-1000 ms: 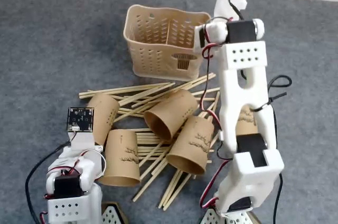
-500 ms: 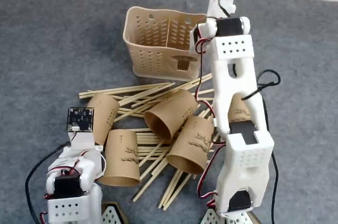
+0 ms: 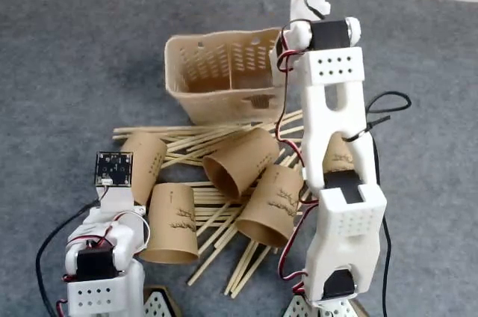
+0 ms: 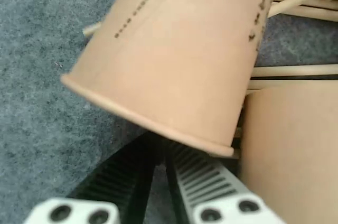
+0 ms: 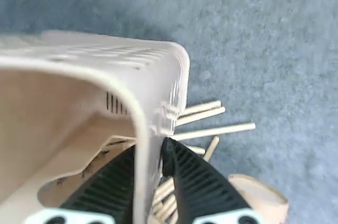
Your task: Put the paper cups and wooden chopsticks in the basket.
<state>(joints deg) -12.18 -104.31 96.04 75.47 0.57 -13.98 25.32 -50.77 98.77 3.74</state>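
Observation:
The beige slotted basket (image 3: 224, 108) stands tipped at the back of the table. My right gripper (image 5: 153, 152) is shut on its right wall (image 5: 150, 113), one finger inside and one outside. Several brown paper cups lie on their sides in front of it: one (image 3: 240, 160) in the middle, one (image 3: 275, 203) beside the right arm, one (image 3: 170, 223) and one (image 3: 146, 160) by the left arm. Wooden chopsticks (image 3: 216, 136) are strewn under and around them. My left gripper (image 4: 160, 152) is shut with nothing in it, its tips just short of a cup (image 4: 174, 60).
Another cup (image 3: 340, 154) is partly hidden behind the right arm (image 3: 336, 130). Grey carpet (image 3: 75, 63) lies open to the left of the basket and on the far right. A pale wall runs along the back edge.
The right gripper has closed on the basket wall. The basket has tilted and shifted left. The left arm, cups and chopsticks have stayed put.

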